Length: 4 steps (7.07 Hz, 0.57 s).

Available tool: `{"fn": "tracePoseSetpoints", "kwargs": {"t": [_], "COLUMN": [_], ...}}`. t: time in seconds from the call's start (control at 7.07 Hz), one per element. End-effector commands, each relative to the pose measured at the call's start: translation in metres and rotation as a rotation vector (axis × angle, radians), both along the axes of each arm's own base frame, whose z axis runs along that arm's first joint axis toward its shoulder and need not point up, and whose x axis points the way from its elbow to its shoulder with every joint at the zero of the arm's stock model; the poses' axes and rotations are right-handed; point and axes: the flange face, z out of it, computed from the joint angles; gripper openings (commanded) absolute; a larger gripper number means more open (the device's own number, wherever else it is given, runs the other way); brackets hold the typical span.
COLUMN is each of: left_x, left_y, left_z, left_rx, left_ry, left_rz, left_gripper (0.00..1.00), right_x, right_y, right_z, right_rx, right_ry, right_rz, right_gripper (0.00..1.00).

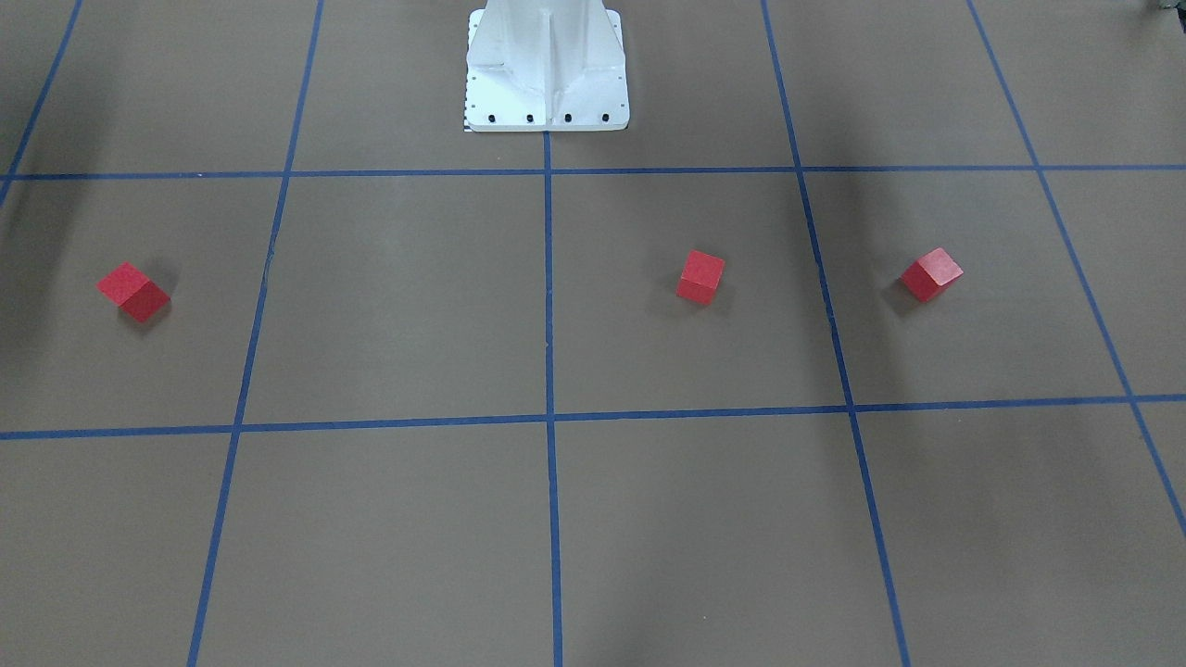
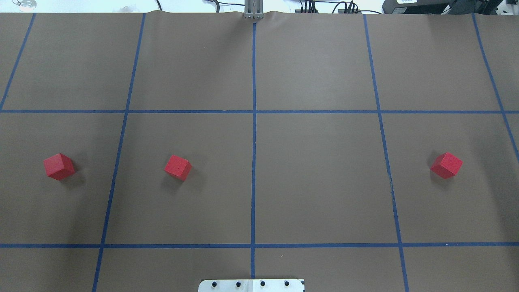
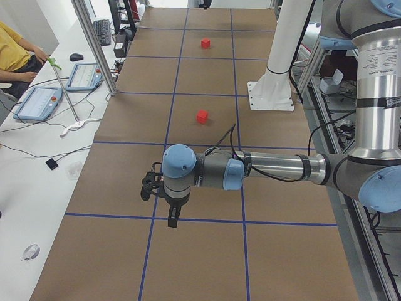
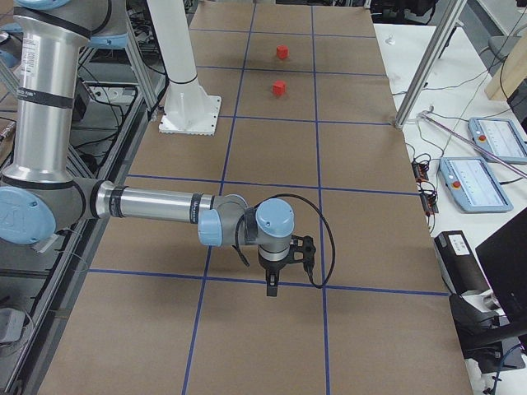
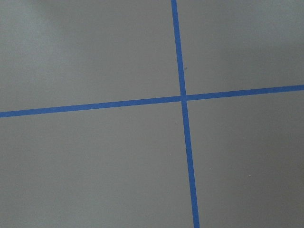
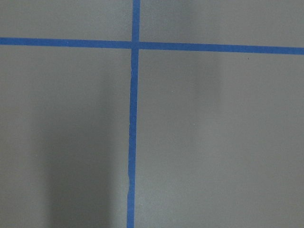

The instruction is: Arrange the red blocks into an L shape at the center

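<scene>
Three red blocks lie apart in one row on the brown surface: one at far left, one left of the middle, one at far right. The center, crossed by a blue tape line, holds nothing. My left gripper shows only in the exterior left view, pointing down above the floor; I cannot tell if it is open or shut. The same holds for my right gripper, which shows mainly in the exterior right view. Both wrist views show only brown floor and blue tape.
The white robot pedestal stands at the table's near middle edge. A side table with tablets and a seated person runs along the far side. Metal frame posts stand at that edge.
</scene>
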Motion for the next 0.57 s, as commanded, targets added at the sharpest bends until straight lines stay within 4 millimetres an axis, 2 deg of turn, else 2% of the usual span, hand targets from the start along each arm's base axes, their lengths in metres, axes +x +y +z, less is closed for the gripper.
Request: {"fn": "tracePoseSetpoints", "kwargs": {"t": [0.0,0.28,0.42], "left_x": [0.004,0.006,0.006], "left_y": [-0.002,-0.003,-0.003], "left_z": [-0.001,-0.005,-0.005], "left_rx": [0.009,0.022,0.022], "left_ry": [-0.002,-0.002,-0.002], "left_rz": [0.011,0.013,0.013], "left_gripper": [1.00,1.00,1.00], "right_x": [0.000,0.000,0.000], "right_y": [0.001,-0.001,-0.002], "right_z": [0.000,-0.004,-0.014], "right_rx": [-0.002,0.006,0.027], "right_ry": [-0.002,-0.004,-0.005], "right_rz": [0.001,0.002,0.002], "right_gripper": [1.00,1.00,1.00]}}
